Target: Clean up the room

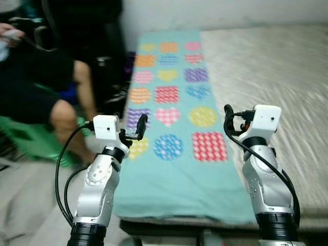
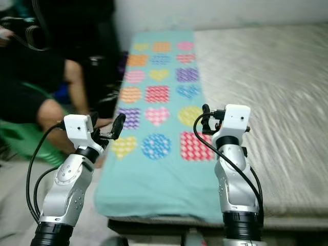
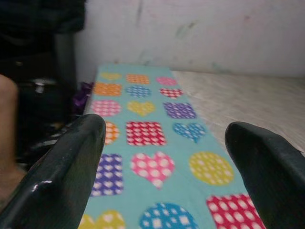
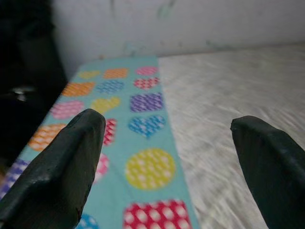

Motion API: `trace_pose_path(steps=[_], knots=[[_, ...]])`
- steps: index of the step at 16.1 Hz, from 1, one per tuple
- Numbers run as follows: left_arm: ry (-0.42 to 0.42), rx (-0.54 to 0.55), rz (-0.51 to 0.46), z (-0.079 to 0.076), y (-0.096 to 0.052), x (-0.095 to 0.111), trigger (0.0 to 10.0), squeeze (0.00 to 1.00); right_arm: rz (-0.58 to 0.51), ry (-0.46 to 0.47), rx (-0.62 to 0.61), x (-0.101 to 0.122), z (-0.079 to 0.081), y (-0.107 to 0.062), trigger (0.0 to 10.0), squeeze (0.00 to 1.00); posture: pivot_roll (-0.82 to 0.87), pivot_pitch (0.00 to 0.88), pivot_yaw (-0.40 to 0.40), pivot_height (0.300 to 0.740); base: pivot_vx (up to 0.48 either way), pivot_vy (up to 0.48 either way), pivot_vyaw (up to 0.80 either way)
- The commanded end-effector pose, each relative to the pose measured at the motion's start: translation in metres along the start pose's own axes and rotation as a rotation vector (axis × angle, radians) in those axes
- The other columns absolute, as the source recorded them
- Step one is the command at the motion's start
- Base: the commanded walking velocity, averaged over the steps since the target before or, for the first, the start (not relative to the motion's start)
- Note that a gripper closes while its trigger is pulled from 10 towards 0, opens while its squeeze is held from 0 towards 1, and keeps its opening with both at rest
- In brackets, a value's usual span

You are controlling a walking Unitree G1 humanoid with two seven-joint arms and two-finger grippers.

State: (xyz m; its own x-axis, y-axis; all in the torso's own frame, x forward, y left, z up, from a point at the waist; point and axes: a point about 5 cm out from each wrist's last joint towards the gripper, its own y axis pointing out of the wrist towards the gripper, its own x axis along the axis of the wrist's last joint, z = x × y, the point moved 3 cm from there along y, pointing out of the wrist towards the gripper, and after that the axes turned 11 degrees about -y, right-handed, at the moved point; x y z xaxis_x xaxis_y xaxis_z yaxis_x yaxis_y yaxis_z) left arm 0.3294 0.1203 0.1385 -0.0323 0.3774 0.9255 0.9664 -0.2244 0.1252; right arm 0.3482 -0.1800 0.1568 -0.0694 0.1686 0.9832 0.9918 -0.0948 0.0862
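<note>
A teal blanket (image 1: 174, 169) printed with coloured hearts, circles and squares lies flat along the left strip of a bed with a beige mattress (image 1: 271, 66). My left gripper (image 1: 137, 128) is raised over the blanket's left edge, open and holding nothing. My right gripper (image 1: 229, 119) is raised near the blanket's right edge, open and also holding nothing. In the left wrist view the blanket (image 3: 152, 138) stretches ahead between wide-apart black fingers (image 3: 62, 176). The right wrist view has the blanket (image 4: 138, 157) and the mattress (image 4: 228, 109) side by side.
A person (image 1: 46, 87) in dark clothes sits to the left of the bed, bare knee (image 1: 64, 115) close to my left arm, on something green (image 1: 25, 138). A pale wall (image 1: 215, 13) runs behind the bed. The bed's front edge (image 1: 184, 223) is just before me.
</note>
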Motion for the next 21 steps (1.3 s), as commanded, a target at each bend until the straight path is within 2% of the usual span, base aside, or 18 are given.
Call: trace_pose_path(steps=[1,5,8,11,14,16,19,21], knots=[[0.012,0.014,0.003,0.005,-0.001,-0.001,10.0,0.0,-0.017,0.011,0.015,0.005,0.004,0.003,10.0,0.0,-0.23,0.0,0.081,0.74,0.0,0.0,0.0],[0.01,0.016,0.002,0.005,0.0,-0.001,10.0,0.0,-0.011,0.001,0.007,0.003,0.002,0.003,10.0,0.0,-0.23,0.0,0.08,0.74,0.0,0.0,0.0],[0.028,0.043,0.032,0.007,0.0,-0.01,10.0,0.0,0.015,-0.002,-0.017,-0.004,-0.001,0.003,10.0,0.0,-0.23,0.0,0.086,0.74,0.0,0.0,0.0],[0.019,0.029,0.027,0.003,0.002,-0.011,10.0,0.0,0.017,-0.001,-0.022,-0.004,0.002,0.006,10.0,0.0,-0.23,0.0,0.086,0.74,0.0,0.0,0.0],[0.016,0.033,0.021,0.003,0.004,-0.011,10.0,0.0,0.024,-0.061,-0.054,-0.006,-0.002,0.008,10.0,0.0,-0.23,0.0,0.081,0.74,0.0,0.0,0.0],[0.016,0.039,0.017,0.003,0.004,-0.01,10.0,0.0,0.033,-0.058,-0.056,-0.008,-0.003,0.008,10.0,0.0,-0.23,0.0,0.08,0.74,0.0,0.0,0.0],[0.009,0.019,0.016,0.001,0.005,-0.009,10.0,0.0,-0.005,-0.038,-0.038,-0.001,0.001,0.01,10.0,0.0,-0.23,0.0,0.082,0.74,0.0,0.0,0.0],[0.005,0.006,0.013,-0.001,0.005,-0.009,10.0,0.0,-0.008,-0.06,-0.048,0.001,0.0,0.012,10.0,0.0,-0.23,0.0,0.083,0.74,0.0,0.0,0.0]])
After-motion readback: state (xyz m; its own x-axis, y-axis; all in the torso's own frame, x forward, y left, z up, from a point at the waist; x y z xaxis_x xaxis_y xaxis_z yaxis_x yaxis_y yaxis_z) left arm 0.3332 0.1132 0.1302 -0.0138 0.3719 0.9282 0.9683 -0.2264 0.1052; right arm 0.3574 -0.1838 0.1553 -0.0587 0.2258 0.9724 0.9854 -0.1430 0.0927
